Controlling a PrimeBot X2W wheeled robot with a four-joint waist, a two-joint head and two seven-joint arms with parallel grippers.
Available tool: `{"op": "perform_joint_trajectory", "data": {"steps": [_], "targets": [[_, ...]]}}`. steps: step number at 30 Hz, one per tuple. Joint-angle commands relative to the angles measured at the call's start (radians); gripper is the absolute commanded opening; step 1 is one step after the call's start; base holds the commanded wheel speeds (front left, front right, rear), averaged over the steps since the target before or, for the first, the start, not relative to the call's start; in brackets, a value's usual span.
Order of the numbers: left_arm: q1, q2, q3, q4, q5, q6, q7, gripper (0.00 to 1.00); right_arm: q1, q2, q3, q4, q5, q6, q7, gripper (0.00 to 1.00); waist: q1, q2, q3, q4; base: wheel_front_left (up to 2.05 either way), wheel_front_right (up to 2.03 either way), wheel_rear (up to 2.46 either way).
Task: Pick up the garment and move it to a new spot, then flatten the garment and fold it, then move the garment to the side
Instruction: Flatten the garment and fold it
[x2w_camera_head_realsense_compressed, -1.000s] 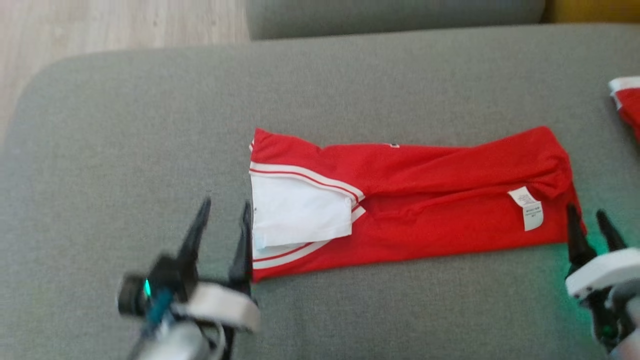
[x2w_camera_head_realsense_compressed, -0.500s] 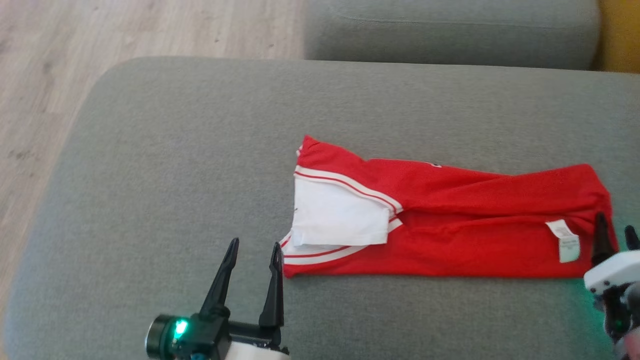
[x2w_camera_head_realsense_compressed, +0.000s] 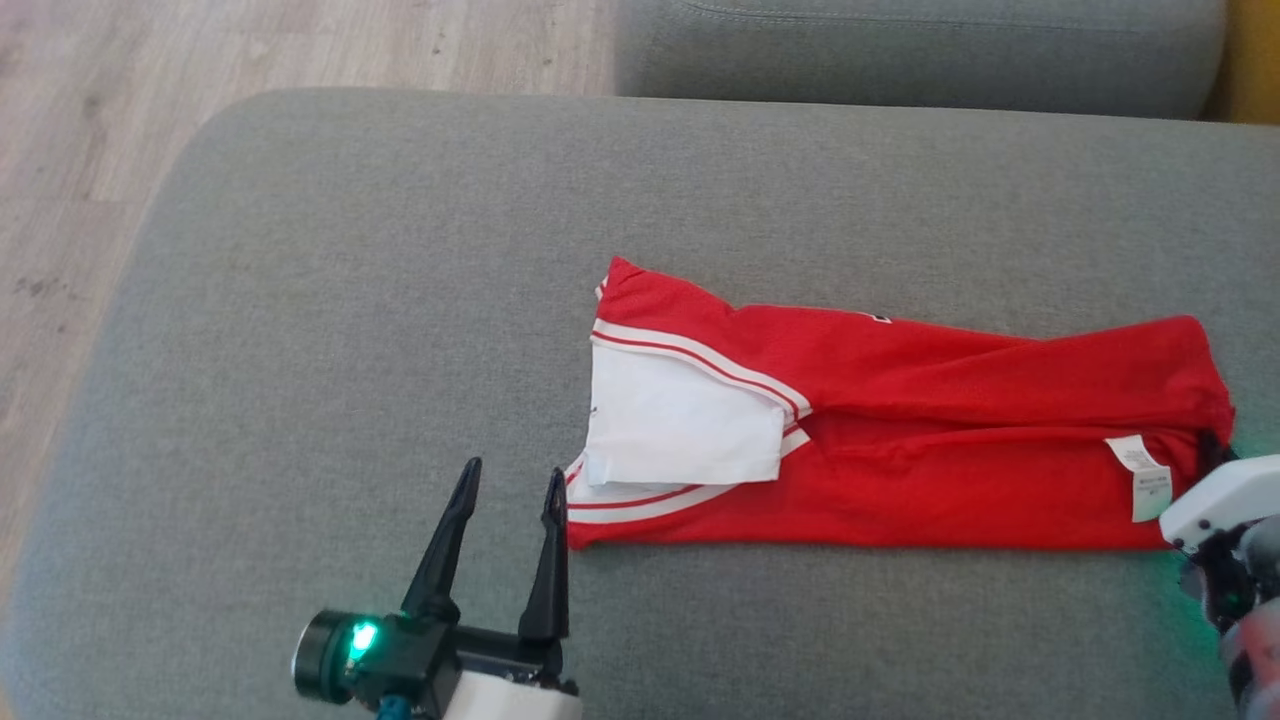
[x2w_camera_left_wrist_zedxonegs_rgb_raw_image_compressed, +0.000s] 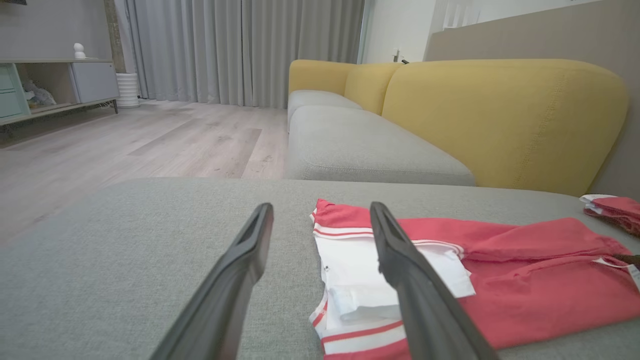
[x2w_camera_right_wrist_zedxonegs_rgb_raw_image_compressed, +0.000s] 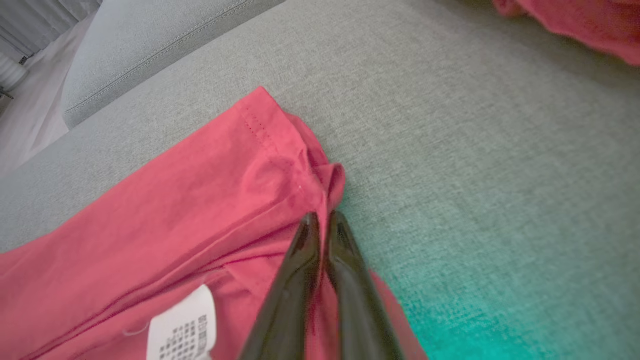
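Garment (x2w_camera_head_realsense_compressed: 950, 430): red fabric folded oblong on grey woven cushion (x2w_camera_head_realsense_compressed: 300, 300) | left gripper (x2w_camera_head_realsense_compressed: 514, 468) splayed | right gripper (x2w_camera_right_wrist_zedxonegs_rgb_raw_image_compressed: 323, 216) clamped on its edge

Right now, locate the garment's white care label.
In the head view, the care label lies on the right end of the red garment, just left of the right end effector.

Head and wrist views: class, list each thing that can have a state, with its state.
red garment: folded into a long strip, lying on cushion.
care label: exposed, facing up.
left gripper: open, empty, beside collar end.
right gripper: shut on red garment's corner.
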Motion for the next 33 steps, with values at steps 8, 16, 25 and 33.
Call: {"op": "perform_joint_trajectory", "data": {"steps": [8, 16, 25, 33], "targets": [[0.003, -0.03, 0.076, -0.02, 0.044, -0.036, -0.012, 1.0, -0.005, -0.059, 0.027, -0.092, 0.001, 0.007, -0.002, 0.0, -0.0001, -0.0001, 0.004, -0.057, 0.0, 0.0, 0.0], [-0.011, -0.04, 0.099, -0.012, 0.087, -0.057, -0.012, 1.0, -0.045, -0.184, 0.025, -0.222, 0.02, 0.007, 0.074, 0.0, -0.0001, -0.0001, 0.025, -0.117, 0.0, 0.0, 0.0], [0.004, -0.048, 0.124, 0.01, 0.089, -0.069, -0.012, 1.0, 0.046, -0.112, 0.012, -0.644, 0.205, 0.007, 0.275, 0.0, -0.0001, -0.0001, -0.018, -0.132, 0.0, 0.0, 0.0], [0.012, -0.052, 0.119, 0.023, 0.079, -0.078, -0.012, 1.0, 0.198, 0.099, 0.009, -1.025, 0.189, 0.007, 0.426, 0.0, -0.0001, -0.0001, -0.047, -0.093, 0.0, 0.0, 0.0]]}}
